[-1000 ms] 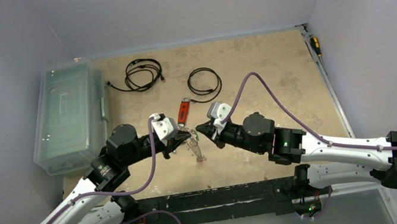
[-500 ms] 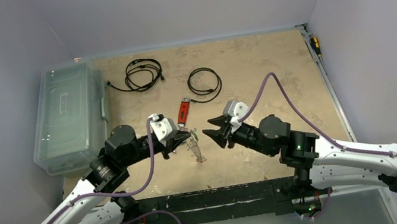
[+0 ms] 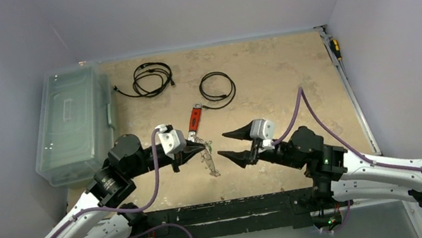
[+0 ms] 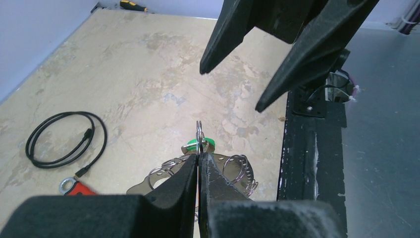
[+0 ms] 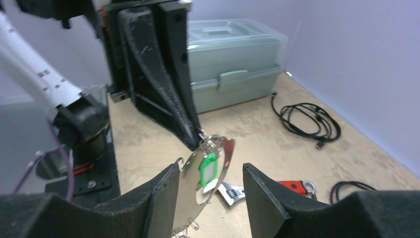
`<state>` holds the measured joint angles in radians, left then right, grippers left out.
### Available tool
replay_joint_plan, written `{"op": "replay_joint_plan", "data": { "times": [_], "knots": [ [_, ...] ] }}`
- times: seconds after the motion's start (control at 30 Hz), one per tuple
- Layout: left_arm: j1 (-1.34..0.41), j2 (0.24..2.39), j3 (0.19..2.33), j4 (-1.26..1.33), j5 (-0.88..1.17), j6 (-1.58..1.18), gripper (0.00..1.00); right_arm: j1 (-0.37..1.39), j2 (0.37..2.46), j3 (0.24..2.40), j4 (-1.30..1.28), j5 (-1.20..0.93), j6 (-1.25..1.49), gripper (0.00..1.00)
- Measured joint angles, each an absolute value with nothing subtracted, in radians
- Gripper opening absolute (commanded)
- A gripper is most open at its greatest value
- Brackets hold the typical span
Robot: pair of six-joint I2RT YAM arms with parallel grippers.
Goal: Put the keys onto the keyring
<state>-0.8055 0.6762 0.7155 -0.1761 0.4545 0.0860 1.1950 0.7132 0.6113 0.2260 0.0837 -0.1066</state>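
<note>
Your left gripper (image 4: 198, 158) is clamped shut on the one keyring (image 4: 198, 132), which hangs from its tips. One coloured key hangs there: one green-headed key (image 5: 208, 168). Your right gripper (image 3: 223, 145) faces them, its jaws spread wide and holding nothing. Beyond lie one wrench (image 3: 195, 119) and two cables: the far cable (image 3: 152, 66) and the near cable (image 3: 202, 90).

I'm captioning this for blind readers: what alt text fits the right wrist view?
The left gripper, shut, holds a keyring with a green key dangling in front of the open right gripper. Behind, on the table, lie a red-handled wrench, a coiled black cable and a clear lidded box.
</note>
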Motion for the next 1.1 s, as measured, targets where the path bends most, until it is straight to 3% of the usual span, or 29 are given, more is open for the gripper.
{"op": "replay_joint_plan", "data": {
  "times": [0.3, 1.1],
  "knots": [
    [-0.805, 0.667, 0.708, -0.123, 0.579, 0.062, 0.00, 1.187, 0.739, 0.679, 0.125, -0.080, -0.176, 0.60],
    [-0.805, 0.668, 0.688, -0.075, 0.705, 0.037, 0.00, 1.116, 0.797, 0.686, 0.149, -0.327, -0.184, 0.45]
  ]
}}
